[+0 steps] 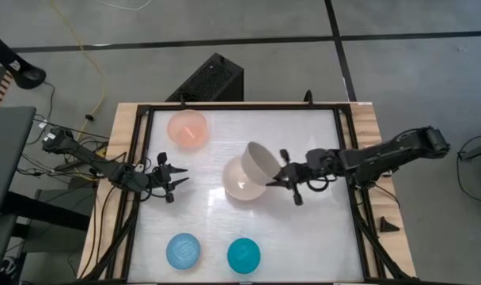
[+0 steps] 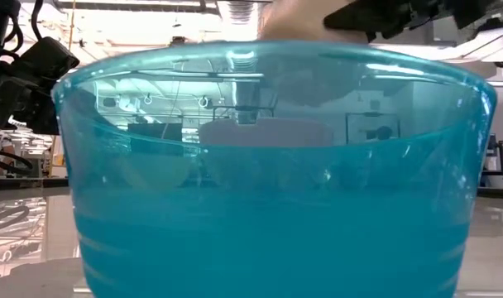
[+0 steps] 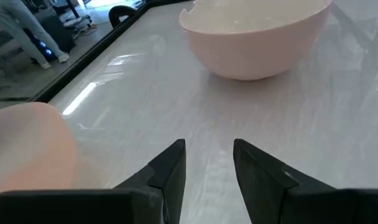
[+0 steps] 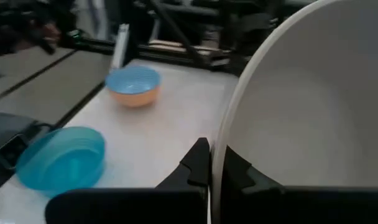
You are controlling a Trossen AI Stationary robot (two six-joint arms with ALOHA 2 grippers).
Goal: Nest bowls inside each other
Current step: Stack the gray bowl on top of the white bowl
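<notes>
My right gripper [image 1: 283,176] is shut on a grey-beige bowl [image 1: 261,163], which it keeps tilted over the far right part of the large pale pink bowl [image 1: 239,184] at the table's middle. A salmon pink bowl [image 1: 187,128] stands at the far left. A light blue bowl [image 1: 182,250] and a teal bowl [image 1: 244,255] rest on their bases near the front edge. My left gripper [image 1: 172,179] waits open at the left with nothing between its fingers [image 3: 170,171], pointing toward the pale pink bowl [image 3: 257,37]. My right gripper pinches the grey-beige bowl's rim [image 4: 217,155] on the side toward the table's right, one finger inside the bowl and one outside. The fingers come nearly level from the table's right. The bowl is tipped on its side above the pale pink bowl, well above the table in the low view [image 2: 293,21].
The teal bowl [image 2: 276,165] stands right before the low camera and fills its view. A black frame [image 1: 142,158] runs around the white table top. Bare table lies between the left gripper and the pale pink bowl. A person stands beyond the table [image 3: 21,25].
</notes>
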